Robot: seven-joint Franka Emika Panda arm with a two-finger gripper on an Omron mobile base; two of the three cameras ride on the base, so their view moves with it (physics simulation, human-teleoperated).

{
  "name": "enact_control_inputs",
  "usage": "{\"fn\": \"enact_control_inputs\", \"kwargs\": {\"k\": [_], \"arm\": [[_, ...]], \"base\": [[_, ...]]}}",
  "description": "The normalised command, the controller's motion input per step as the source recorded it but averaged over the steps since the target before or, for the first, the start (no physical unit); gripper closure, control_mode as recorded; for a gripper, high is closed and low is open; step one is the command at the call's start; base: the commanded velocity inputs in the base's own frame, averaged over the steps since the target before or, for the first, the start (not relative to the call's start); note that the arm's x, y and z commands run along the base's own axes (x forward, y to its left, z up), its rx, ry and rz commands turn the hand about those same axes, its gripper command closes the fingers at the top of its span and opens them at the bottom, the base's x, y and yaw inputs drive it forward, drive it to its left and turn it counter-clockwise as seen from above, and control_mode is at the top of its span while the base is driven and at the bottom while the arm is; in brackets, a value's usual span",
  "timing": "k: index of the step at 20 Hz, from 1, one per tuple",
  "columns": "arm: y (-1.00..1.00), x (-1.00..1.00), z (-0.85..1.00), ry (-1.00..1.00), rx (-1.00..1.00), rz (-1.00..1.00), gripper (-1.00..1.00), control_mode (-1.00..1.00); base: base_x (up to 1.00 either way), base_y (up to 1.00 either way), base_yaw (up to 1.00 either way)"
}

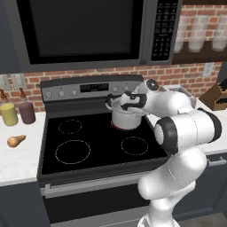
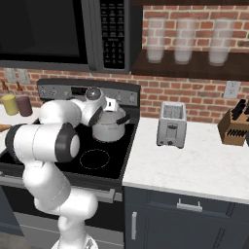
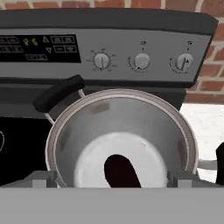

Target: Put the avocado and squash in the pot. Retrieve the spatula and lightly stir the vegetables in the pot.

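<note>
The silvery pot stands on the stove's back right burner, also seen as the pot from the right side. My gripper hovers just above its rim, open and holding nothing. Looking down along the hand, the pot's inner wall surrounds a dark avocado lying on the bottom. The tan-orange squash lies on the white counter left of the stove, far from the gripper. The spatula is out of view.
A yellow bottle and a purple bottle stand at the back left. A toaster and a knife block sit on the right counter. The microwave hangs low over the stove.
</note>
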Motion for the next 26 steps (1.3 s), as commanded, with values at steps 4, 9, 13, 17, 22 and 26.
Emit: {"fn": "enact_control_inputs", "kwargs": {"k": [4,9,13,17,22,26], "arm": [[0.0,-0.54,0.79,-0.09,0.05,-0.1,-1.0,-1.0],[0.0,-0.62,1.0,0.0,0.05,-0.08,-1.0,-1.0],[0.0,-0.8,0.94,0.0,0.03,-0.09,-1.0,-1.0],[0.0,-0.95,0.54,0.09,0.0,-0.04,-1.0,-1.0],[0.0,-0.99,0.22,0.15,0.0,0.0,-1.0,-1.0],[0.0,-0.64,0.04,0.29,0.0,0.01,-1.0,-1.0]], "base": [[0.0,0.0,0.0],[0.0,0.0,0.0],[0.0,0.0,0.0],[0.0,0.0,0.0],[0.0,0.0,0.0],[0.0,0.0,0.0]]}}
